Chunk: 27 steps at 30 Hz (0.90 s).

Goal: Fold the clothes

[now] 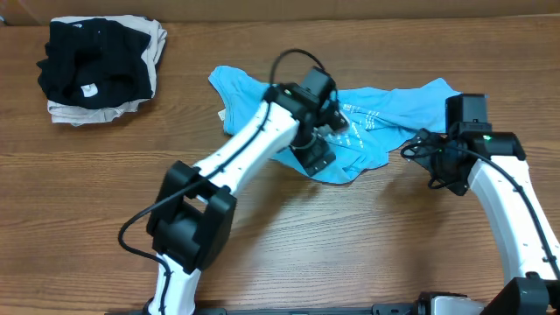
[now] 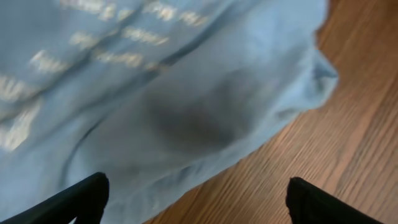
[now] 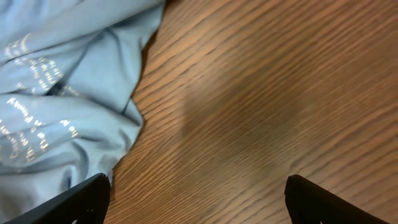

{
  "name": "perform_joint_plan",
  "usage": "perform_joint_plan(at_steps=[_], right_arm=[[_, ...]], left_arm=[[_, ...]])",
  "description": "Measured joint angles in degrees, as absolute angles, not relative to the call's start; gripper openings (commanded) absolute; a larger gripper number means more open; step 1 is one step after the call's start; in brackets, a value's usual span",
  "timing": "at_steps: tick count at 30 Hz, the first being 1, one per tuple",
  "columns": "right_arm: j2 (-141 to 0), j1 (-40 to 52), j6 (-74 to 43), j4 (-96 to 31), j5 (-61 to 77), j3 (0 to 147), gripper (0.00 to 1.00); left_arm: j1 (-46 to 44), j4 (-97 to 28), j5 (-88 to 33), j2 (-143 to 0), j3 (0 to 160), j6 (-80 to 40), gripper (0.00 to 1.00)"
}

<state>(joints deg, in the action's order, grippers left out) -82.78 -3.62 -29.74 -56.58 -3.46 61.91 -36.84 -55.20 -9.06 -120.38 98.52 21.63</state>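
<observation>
Mid-table, right of centre: sky-blue T-shirt [image 1: 389, 109] lay crumpled on the wooden table [image 1: 367, 236], white lettering up, edges bunched. Left claw [image 2: 197, 186] hung low over the shirt's near edge, fingers spread wide, nothing between them. Right claw [image 3: 197, 183] was spread wide too and empty, over bare wood just beside the shirt.

Cloth looked light, thin and limp. It would likely sag, drag and slide on the smooth wood. A pinch at a corner, hem or shoulder seam should serve better than a grab mid-body.

Left arm [image 1: 254, 144] covered the shirt's middle from overhead, so collar and sleeves were hard to sort out. Left wrist view was blurred. Black garment [image 1: 87, 66] on beige one [image 1: 150, 52] sat far left, well apart.
</observation>
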Motion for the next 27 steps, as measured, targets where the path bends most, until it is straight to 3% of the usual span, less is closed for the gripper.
perform_joint_plan(at_steps=[9,24,27], right_arm=[[-82.78,-4.56,-29.76,-57.01,-3.46,61.91,0.93],[-82.78,-4.56,-29.76,-57.06,-3.46,61.91,0.93],[-82.78,-4.56,-29.76,-57.06,-3.46,61.91,0.93]], left_arm=[[-39.13,-52.58,-9.23,-120.38,93.91,23.81,0.71],[-39.13,-41.08,-5.48,-120.38,85.36,24.21,0.66],[-39.13,-40.40,-4.58,-120.38,84.20,24.21,0.60]])
